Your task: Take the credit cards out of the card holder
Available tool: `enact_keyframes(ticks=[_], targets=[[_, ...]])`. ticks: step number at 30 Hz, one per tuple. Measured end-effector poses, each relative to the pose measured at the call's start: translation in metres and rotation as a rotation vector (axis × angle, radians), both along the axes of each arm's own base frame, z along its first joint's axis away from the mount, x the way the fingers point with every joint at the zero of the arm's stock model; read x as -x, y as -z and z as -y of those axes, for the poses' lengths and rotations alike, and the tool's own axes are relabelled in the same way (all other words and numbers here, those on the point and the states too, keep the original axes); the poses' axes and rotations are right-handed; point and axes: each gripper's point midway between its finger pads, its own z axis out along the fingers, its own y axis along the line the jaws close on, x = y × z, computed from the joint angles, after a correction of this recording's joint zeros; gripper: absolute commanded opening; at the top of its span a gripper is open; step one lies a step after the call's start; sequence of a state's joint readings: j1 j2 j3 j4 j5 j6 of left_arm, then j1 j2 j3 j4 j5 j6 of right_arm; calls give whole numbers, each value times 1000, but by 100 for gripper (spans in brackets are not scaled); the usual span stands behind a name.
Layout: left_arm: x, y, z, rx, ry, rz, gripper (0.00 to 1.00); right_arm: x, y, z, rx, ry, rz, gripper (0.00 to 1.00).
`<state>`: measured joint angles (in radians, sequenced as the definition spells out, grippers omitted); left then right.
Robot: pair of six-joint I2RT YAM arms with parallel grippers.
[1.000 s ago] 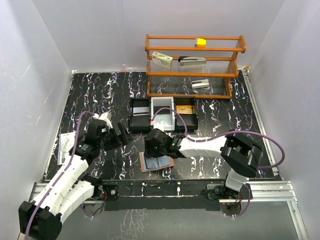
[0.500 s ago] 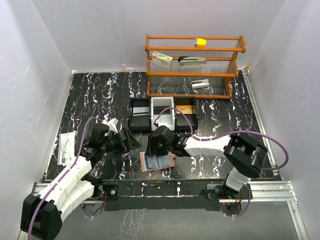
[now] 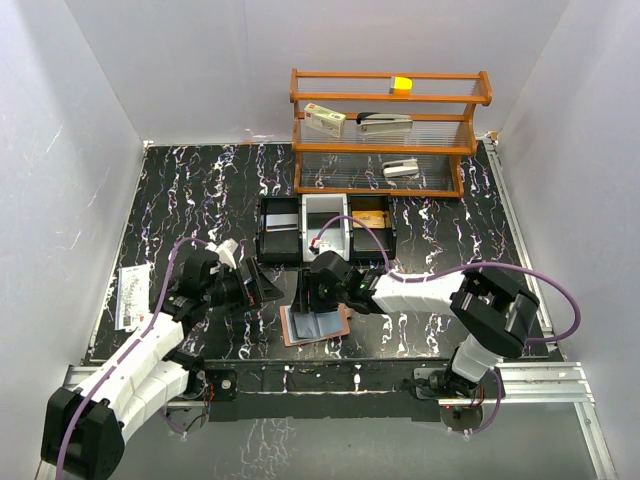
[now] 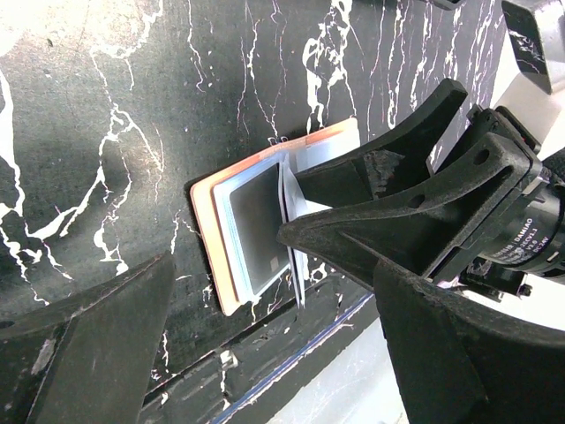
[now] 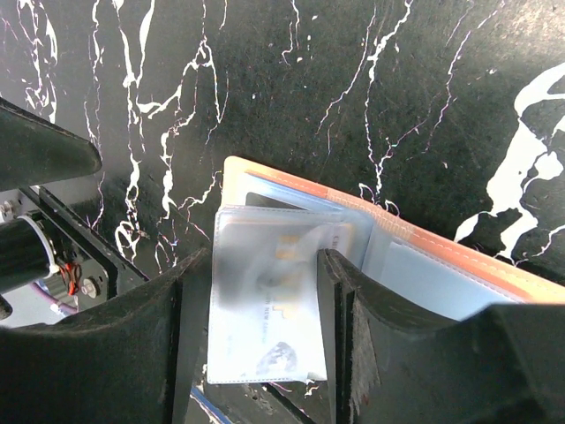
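The main risk is that the right pincer drags the whole card holder instead of freeing a card. The holder lies open and loose on the bench, close to its near edge, and nothing pins it down. A pull on the clear sleeve would probably lift or slide the holder with it, perhaps off the edge. The sleeve is slippery and the card sits flat inside it, so the tips may also skate over the plastic and close on nothing.

The right pincer stands half-parted with nothing clamped that I can see. The holder is directly beneath it, the sleeve lies in the gap between its two fingers, and its tips are down at the fold.

The left pincer is spread wide and empty. The holder lies just ahead of its open fingers, near but apart from them, where a press on the salmon cover could steady it
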<state>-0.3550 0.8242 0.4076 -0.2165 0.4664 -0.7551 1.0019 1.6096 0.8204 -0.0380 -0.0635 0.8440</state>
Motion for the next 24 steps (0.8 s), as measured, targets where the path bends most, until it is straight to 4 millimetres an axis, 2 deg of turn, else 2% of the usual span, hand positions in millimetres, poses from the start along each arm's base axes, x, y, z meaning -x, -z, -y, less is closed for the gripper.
enact_keyframes(ticks=[12, 24], targets=[[1, -3, 7, 38, 32, -11, 93, 1, 1, 3, -11, -3, -11, 48], [7, 5, 10, 47, 54, -47, 93, 0, 2, 7, -40, -9, -29, 52]])
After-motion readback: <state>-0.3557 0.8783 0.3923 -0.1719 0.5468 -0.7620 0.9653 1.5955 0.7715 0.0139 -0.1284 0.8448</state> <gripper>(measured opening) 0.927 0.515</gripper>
